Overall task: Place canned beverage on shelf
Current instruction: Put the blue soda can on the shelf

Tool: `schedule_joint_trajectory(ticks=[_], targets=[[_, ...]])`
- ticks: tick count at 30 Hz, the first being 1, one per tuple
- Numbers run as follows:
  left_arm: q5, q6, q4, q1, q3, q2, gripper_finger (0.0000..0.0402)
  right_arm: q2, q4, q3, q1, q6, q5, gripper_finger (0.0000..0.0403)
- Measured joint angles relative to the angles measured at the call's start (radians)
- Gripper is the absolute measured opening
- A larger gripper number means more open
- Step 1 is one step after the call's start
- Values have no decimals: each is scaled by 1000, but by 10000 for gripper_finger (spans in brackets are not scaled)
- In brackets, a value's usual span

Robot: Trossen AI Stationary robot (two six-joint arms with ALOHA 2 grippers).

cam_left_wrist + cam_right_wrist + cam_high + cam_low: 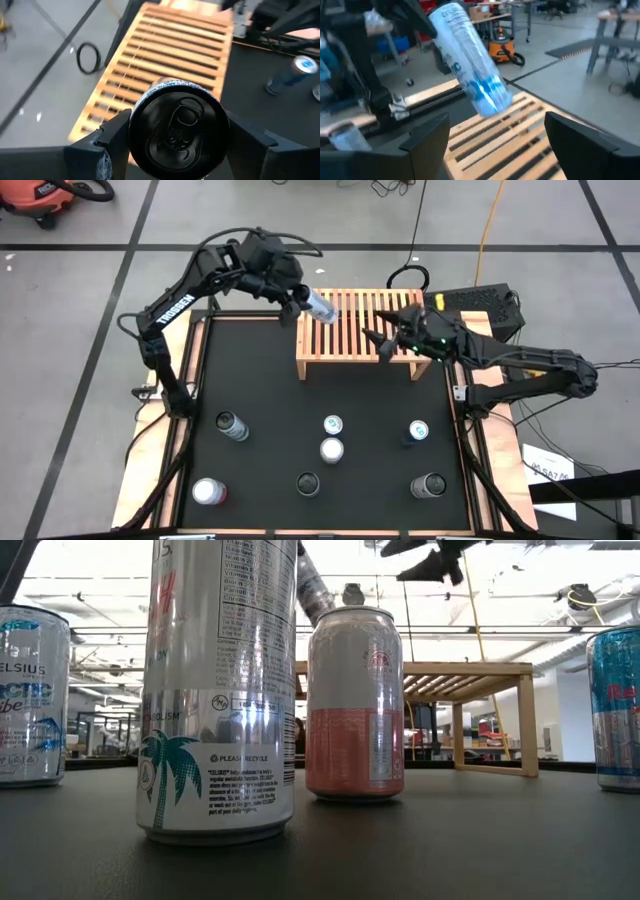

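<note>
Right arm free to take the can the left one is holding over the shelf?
Probably yes: right gripper is open, empty, facing the tilted can over the shelf, nothing between. Left gripper holds its top end.

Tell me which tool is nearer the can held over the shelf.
Left. The left tool is clamped on the can, holding it tilted above the shelf at its left end. The right tool hangs open over the shelf's right half, apart from the can.
</note>
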Motion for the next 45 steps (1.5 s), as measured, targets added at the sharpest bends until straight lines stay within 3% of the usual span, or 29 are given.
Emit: schedule_joint_trajectory(ticks=[6, 14, 28, 45], targets=[[20, 106, 13, -64, 0, 2, 244, 166, -106, 205, -13, -203, -43, 327], [19, 116, 13, -87, 0, 2, 244, 319, -278, 390, -13, -286, -122, 330], [18, 90, 9, -111, 0, 1, 244, 405, -286, 401, -26, -227, -119, 328], [16, 90, 36, -126, 0, 0, 244, 416, -285, 401, -26, -145, -129, 269]])
